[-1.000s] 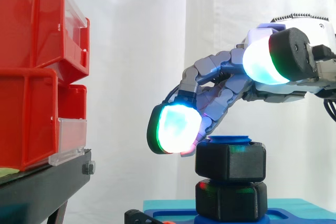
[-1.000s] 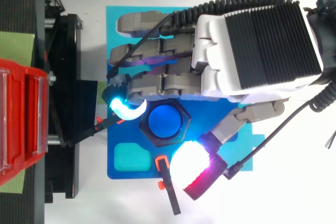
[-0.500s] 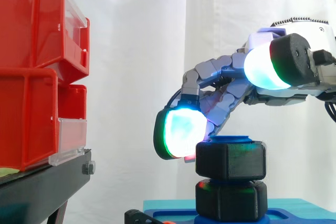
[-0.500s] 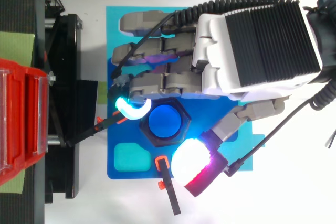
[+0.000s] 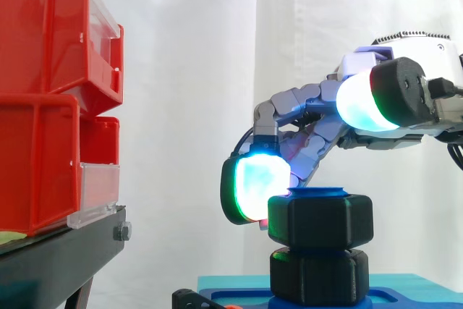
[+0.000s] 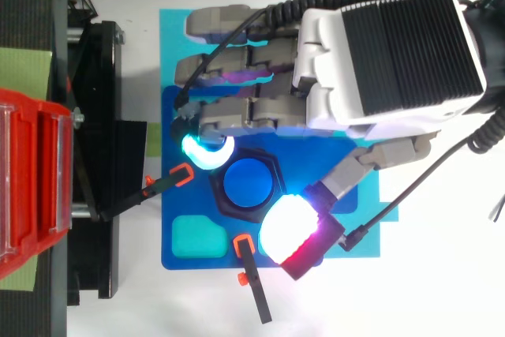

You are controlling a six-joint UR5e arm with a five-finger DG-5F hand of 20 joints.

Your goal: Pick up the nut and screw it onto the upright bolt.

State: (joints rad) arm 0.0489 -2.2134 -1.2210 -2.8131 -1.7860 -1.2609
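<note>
Nut [image 5: 320,221] sits on the upright bolt [image 6: 248,181], blue bolt end just proud of it; right below is a black collar [image 5: 318,276]; can't tell if the two touch; prob. part-threaded, not run down.

Robot hand [image 6: 371,61] holds nothing; fingers loosely bent, one glowing fingertip [image 5: 255,187] leaning on nut's left flank; thumb pad [image 6: 286,230] lies beside a nut corner from above, but side view puts it well above the nut; so a push, not a pinch.

Risks, as I judge:
- one-sided push w/ no thumb opposing; pad may slide off the hex corner, nut won't turn;
- side load could tilt the nut; cross-thread or jam;
- push may drag the blue base plate [image 6: 177,262] across the bench [image 6: 442,297] if not fixed;
- sweeping finger could catch the orange-tipped clamp [image 6: 181,175] just beside it.
</note>
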